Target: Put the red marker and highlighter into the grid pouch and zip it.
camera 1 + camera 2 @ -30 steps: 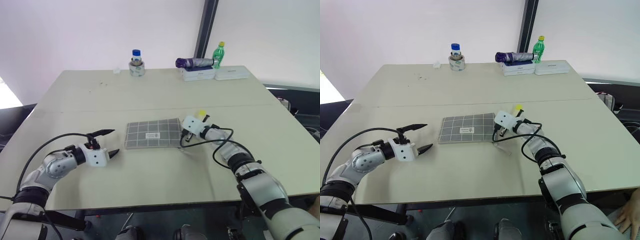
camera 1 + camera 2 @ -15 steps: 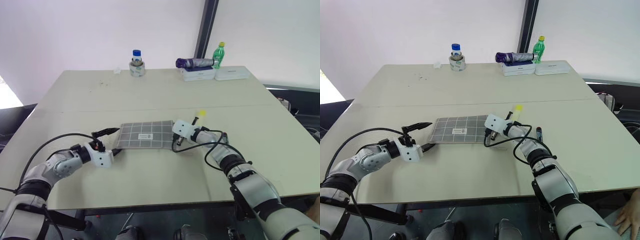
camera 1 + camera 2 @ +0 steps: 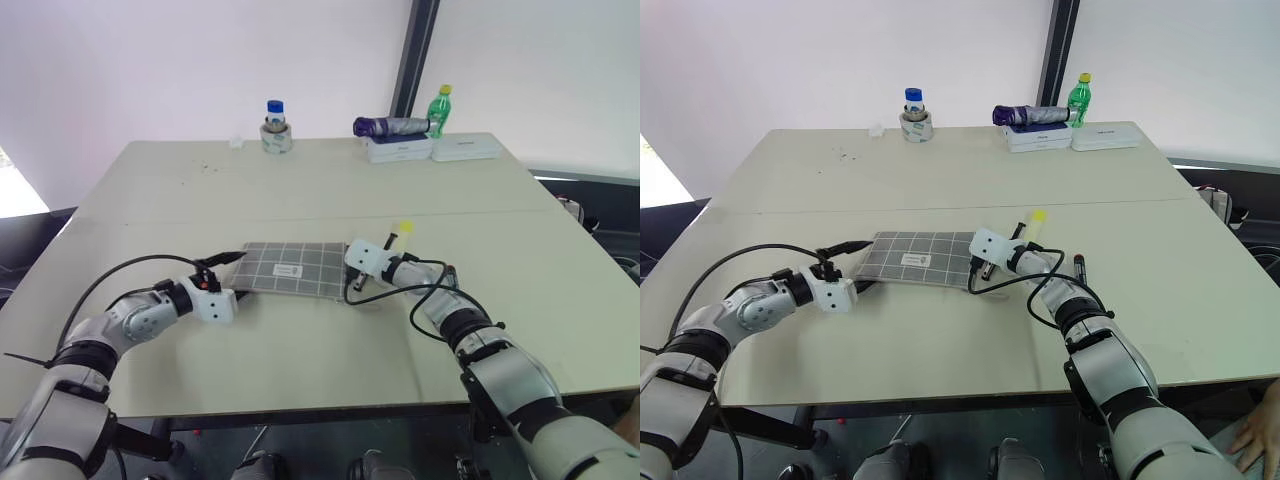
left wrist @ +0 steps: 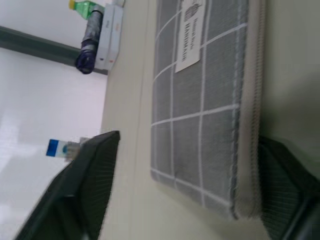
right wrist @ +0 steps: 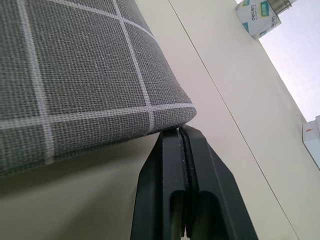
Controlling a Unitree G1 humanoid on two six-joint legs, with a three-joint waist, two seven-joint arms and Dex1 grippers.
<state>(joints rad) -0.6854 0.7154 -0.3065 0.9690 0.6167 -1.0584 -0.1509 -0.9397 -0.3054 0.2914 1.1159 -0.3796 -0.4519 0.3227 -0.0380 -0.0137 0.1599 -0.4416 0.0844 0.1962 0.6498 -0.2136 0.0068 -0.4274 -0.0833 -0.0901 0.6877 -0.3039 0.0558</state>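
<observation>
The grid pouch lies flat on the bench, label side up, between the two grippers. The right gripper is at the pouch's right end with its jaws pressed together; in the right wrist view the closed tips sit at the pouch corner, most likely pinching the zipper pull or the fabric edge, though what is pinched cannot be made out. The left gripper is at the pouch's left end with its jaws apart, one finger on each side of the corner, as the left wrist view shows; no clamp on the fabric is visible yet.

The highlighter lies on the bench just behind the right gripper. The red marker appears to lie to the right of that arm, partly hidden.

Judged step: anchoring the pouch so that the zipper can be opened.

Procedure:
1. Close the left jaws on the left corner only, with the seam well seated between the fingers.
2. Confirm a firm hold before any pull from the right.
3. Draw the right gripper along the zipper line, keeping the pouch flat.
4. Keep the pull in line with the zipper. A skewed pull may drag the pouch across the bench or slip the corner out.
</observation>
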